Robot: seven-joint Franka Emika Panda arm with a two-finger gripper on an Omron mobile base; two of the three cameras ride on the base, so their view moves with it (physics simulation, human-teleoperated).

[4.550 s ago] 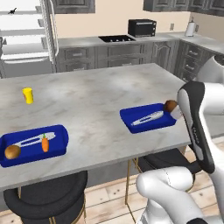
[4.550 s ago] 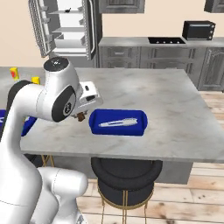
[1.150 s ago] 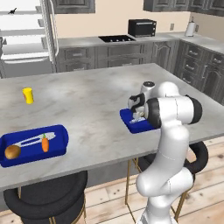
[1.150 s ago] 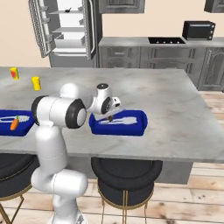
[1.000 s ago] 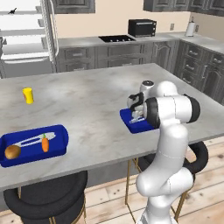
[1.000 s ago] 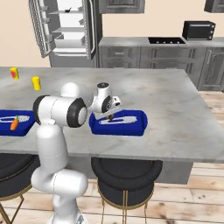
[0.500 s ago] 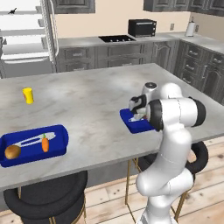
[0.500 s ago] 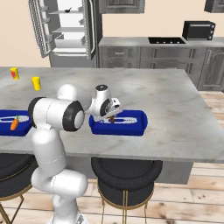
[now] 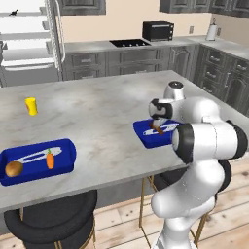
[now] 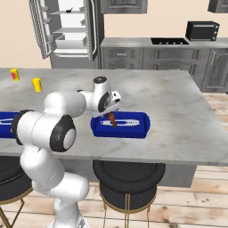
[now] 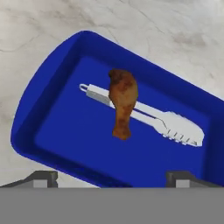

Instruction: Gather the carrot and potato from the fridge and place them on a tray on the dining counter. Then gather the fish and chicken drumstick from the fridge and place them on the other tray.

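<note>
Over the right tray [image 11: 39,98] on the counter [image 9: 97,109], the gripper [image 11: 111,176] hangs with its jaws spread wide and nothing between them; the fingertips [image 11: 43,177] stand apart at the bottom of the hand view. A second ago the jaws were shut on the drumstick [image 11: 122,103]; now they have let go, and the drumstick sits in the tray, lying across the tongs [image 11: 148,116], a pale shape stretched along the tray floor. From the base views the drumstick [image 9: 157,128] shows as a small brown thing just under the hand, inside the blue rim.

Far along the counter the other tray [image 9: 68,151] holds the carrot [image 9: 49,159] and the potato [image 9: 14,168], side by side and near a pale utensil. A yellow cup [image 9: 31,106] stands well apart from both trays. Behind, the fridge [image 10: 67,29] is open, its shelves bare but for a small dark thing on an upper one.

My reading: the release was not the last placing the task asks for. Vegetables are on one tray, only the drumstick and tongs on the other, so all but the fish look delivered. Whether the drumstick has settled flat or leans on the tongs is hard to tell; it seems tilted, resting partly on the tongs. What remains is for the arm to lift clear without brushing it, then fetch the fish from the fridge and place it on this tray
</note>
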